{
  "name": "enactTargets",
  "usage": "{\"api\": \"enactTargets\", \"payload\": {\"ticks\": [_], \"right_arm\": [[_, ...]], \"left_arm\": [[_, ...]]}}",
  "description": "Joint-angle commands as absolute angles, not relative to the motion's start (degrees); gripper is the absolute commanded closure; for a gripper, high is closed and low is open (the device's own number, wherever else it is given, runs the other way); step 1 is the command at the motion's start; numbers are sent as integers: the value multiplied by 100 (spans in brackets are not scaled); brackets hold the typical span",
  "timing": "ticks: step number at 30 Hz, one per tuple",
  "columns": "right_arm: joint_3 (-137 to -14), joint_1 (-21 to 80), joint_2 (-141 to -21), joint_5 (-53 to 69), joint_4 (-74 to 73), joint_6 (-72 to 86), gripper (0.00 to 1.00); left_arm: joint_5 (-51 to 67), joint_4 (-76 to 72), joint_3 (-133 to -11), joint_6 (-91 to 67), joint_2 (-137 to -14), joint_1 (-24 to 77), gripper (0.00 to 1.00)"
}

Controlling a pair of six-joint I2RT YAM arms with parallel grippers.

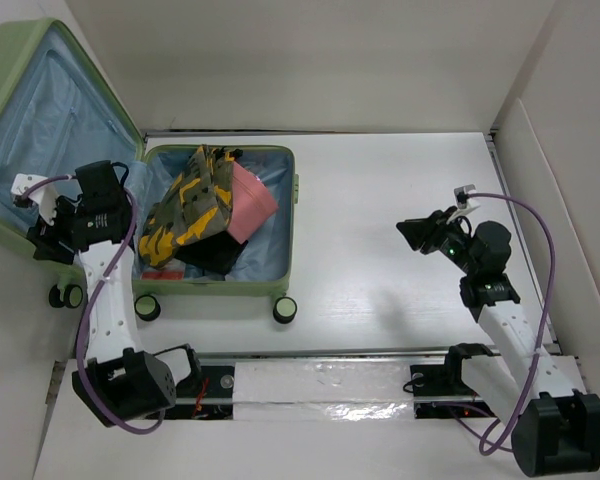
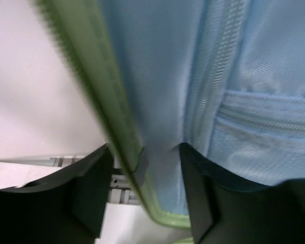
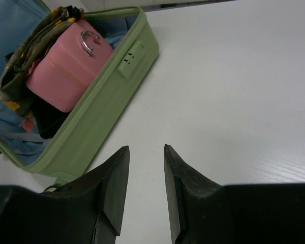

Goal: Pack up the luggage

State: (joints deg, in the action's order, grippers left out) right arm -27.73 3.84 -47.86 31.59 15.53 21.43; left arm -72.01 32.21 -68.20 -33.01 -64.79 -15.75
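Note:
The pale green luggage lies open at the table's left, its lid raised and showing light blue lining. In its base lie a camouflage cloth, a pink case and a black item. My left gripper is at the lid's near corner. In the left wrist view the gripper is open, its jaws astride the lid's green rim with a gap on each side. My right gripper hangs open and empty over bare table, right of the luggage wall.
White walls enclose the table at the back and right. A metal rail runs along the near edge between the arm bases. The luggage's black wheels face the rail.

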Motion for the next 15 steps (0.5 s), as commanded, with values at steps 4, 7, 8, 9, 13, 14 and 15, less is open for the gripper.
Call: {"api": "enactTargets", "payload": {"ticks": [4,7,8,9,13,14,15], "right_arm": [[-3023,422,-4676,2822,1459,1925,61],[-3015,422,-4693,2856,1502,1925,61],[-3015,422,-4746,2883,1538,1942,61],[-3023,474,-4790,2935,1538,1942,61],[-3041,536,-4922,2971,1600,1969,61],[-3041,536,-4931,2936,1600,1960,61],[-3041,536,-4957,2909,1600,1960,61]], "left_arm": [[-6688,2673,-7093,-3120,-6802,-2337,56],[-6478,2382,-6961,-2804,-6768,-2338,62],[-6478,2382,-6996,-2786,-6776,-2338,67],[-6373,2373,-6987,-2760,-6715,-2338,78],[-6652,1789,-6672,-2156,-6461,-1681,100],[-6679,1584,-6445,-1692,-6356,-1218,100],[-6793,1417,-6338,-1461,-6128,-943,100]]}}
